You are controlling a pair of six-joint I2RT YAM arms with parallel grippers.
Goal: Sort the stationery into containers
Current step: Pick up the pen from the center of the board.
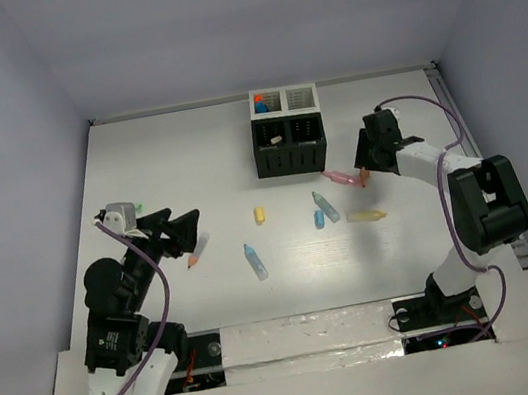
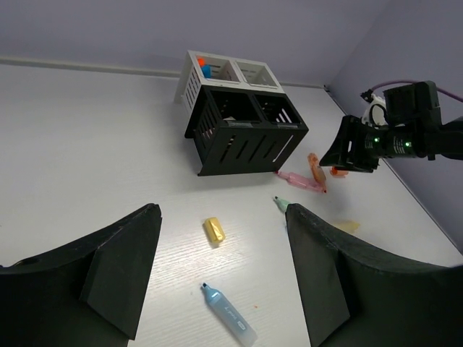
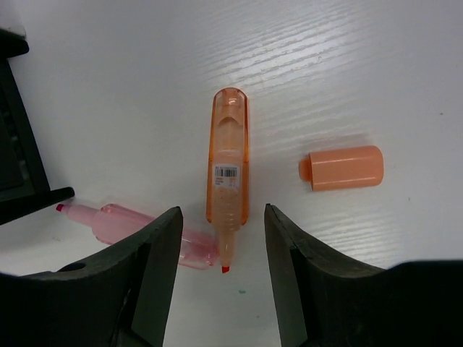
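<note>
R end effector [image 3: 221, 235] is low over the tabletop [image 3: 347, 65], jaws spread wide, gripping nothing. Btwn its fingers [image 3: 145, 275] lies the nib end of an uncapped orange highlighter [image 3: 228, 155], w/ clear gaps on both sides; the barrel points away from the wrist cam. Its orange cap [image 3: 341, 168] lies apart from it, off to one side. A pink highlighter [image 3: 126, 220], also uncapped, lies crosswise w/ one end at the orange one's neck, seemingly touching, partly hidden behind a finger. Both are just off the near R corner of the organizer [image 1: 290, 160].

L end effector [image 2: 222, 211] is well apart from all that, above the tabletop, jaws also wide, empty. Its wrist cam shows a small yellow item [image 2: 213, 231] and a blue highlighter [image 2: 230, 319] lying beyond the fingertips. In top view a white pen [image 1: 197, 249] w/ orange tip lies just beside the L fingers; can't tell if touching.

Organizer stands far-middle: black half near, white half [image 1: 299, 98] behind it. Blue and orange caps [image 1: 262, 106] show in the white half's L compartment; smth pale sits in the black L one. Also loose mid-tabletop: two teal-blue pieces [image 1: 323, 213] side by side and a yellow highlighter [image 1: 365, 214].
</note>
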